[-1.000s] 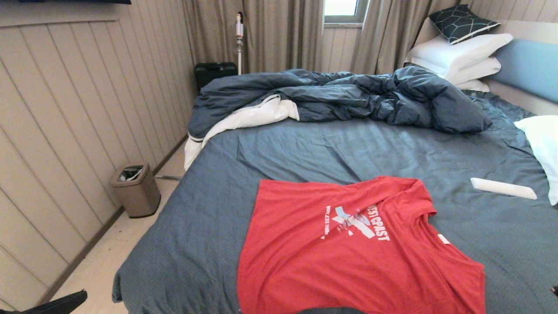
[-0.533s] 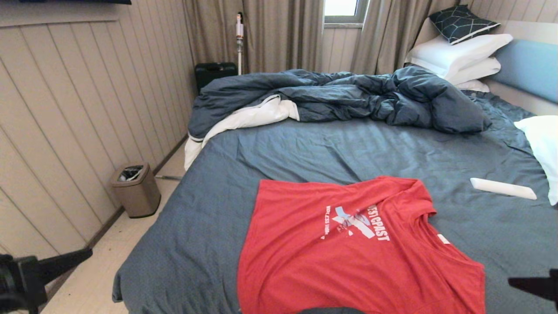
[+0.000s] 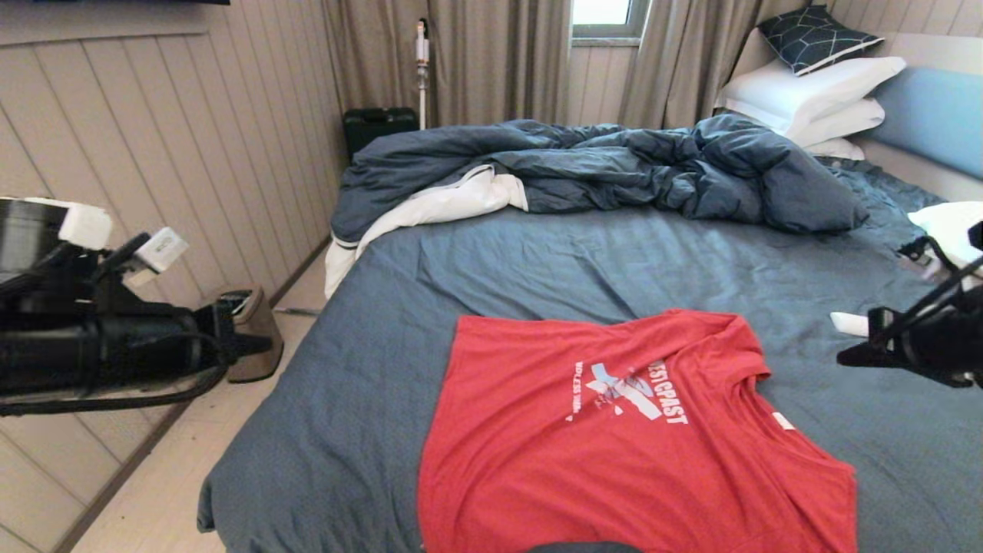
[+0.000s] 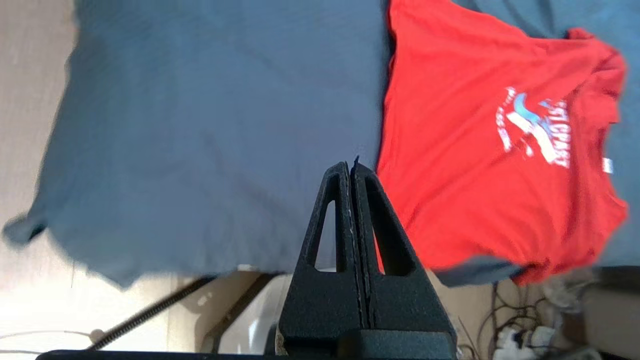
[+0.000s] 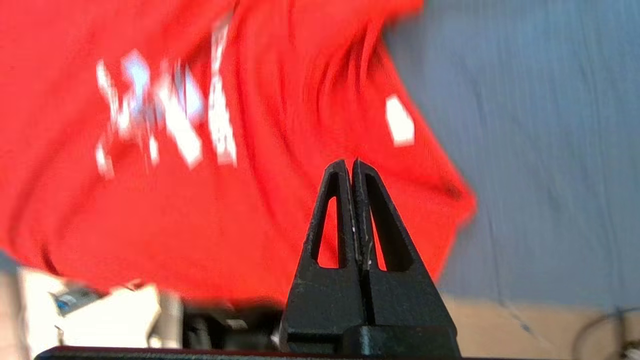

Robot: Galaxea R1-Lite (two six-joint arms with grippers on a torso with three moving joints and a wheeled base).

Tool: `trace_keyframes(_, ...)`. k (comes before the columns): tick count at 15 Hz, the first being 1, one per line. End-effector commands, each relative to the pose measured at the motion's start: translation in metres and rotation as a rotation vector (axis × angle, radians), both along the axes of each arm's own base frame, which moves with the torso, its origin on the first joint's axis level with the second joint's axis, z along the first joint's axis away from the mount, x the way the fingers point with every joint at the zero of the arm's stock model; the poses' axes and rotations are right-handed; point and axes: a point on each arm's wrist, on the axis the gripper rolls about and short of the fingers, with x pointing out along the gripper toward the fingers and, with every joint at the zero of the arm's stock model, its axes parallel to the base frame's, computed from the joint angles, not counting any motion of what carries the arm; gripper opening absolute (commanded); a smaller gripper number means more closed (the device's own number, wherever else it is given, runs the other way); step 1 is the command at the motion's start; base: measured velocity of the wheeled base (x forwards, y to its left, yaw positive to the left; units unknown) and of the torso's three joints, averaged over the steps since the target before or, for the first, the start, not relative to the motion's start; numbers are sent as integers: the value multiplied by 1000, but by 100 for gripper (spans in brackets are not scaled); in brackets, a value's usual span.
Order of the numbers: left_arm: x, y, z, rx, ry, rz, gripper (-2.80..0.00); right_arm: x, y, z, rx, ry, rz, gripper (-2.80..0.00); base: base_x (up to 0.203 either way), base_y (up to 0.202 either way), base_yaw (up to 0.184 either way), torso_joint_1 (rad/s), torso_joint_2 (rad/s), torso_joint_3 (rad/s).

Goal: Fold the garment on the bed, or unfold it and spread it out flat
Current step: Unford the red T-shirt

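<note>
The garment (image 3: 614,445), a red T-shirt with a white and light-blue chest print, lies face up and mostly flat on the near part of the bed (image 3: 584,261). Its collar points right and its near edge hangs over the bed's front. It also shows in the left wrist view as the garment (image 4: 480,165) and in the right wrist view as the garment (image 5: 200,200). My left gripper (image 3: 265,343) hovers over the bed left of the shirt, shut and empty (image 4: 350,167). My right gripper (image 3: 842,358) hangs above the sheet right of the collar, shut and empty (image 5: 350,165).
A rumpled dark blue duvet (image 3: 614,169) with white lining lies across the far half. White pillows (image 3: 814,92) lean on the light blue headboard (image 3: 933,115). A white flat object (image 3: 845,322) lies by the right gripper. A trash bin (image 3: 257,307) stands left of the bed.
Both arms have come up from the lower corners into view, the left one over the bed left of the shirt, the right one over the sheet. The shirt has not moved.
</note>
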Motion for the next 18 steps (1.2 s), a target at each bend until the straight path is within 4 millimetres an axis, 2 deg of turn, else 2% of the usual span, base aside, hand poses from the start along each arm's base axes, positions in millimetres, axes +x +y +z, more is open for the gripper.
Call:
trace_keyframes(1,37,-21,-15,28,57,-24,-280,37,-16,-23,41,54,-17,-280,0,0,0,0,0,0)
trace_keyframes(4,78,-48,-24,38,65,-55,-280,59,-26,-33,70,70,-47,-280,0,0,0,0,0,0)
trace_keyframes(7,117,-76,-36,30,50,-94,-280,68,-30,-41,80,81,-53,-280,0,0,0,0,0,0)
trace_keyframes(8,128,-86,-44,30,43,-111,-280,72,-34,-46,83,89,-57,-280,0,0,0,0,0,0)
trace_keyframes(11,156,-121,-59,14,-47,-175,-280,79,-41,-42,78,58,-57,-280,0,0,0,0,0,0)
trace_keyframes(14,175,-146,-78,28,-79,-224,-280,84,-41,-46,96,56,-43,-280,0,0,0,0,0,0)
trace_keyframes(15,177,-154,-86,33,-72,-240,-280,84,-42,-47,97,57,-44,-218,0,0,0,0,0,0)
trace_keyframes(16,179,-162,-90,37,-68,-252,0,85,-43,-44,91,45,-44,0,0,0,0,0,0,0)
trace_keyframes(18,182,-174,-100,40,-60,-271,0,87,-44,-40,83,29,-43,0,0,0,0,0,0,0)
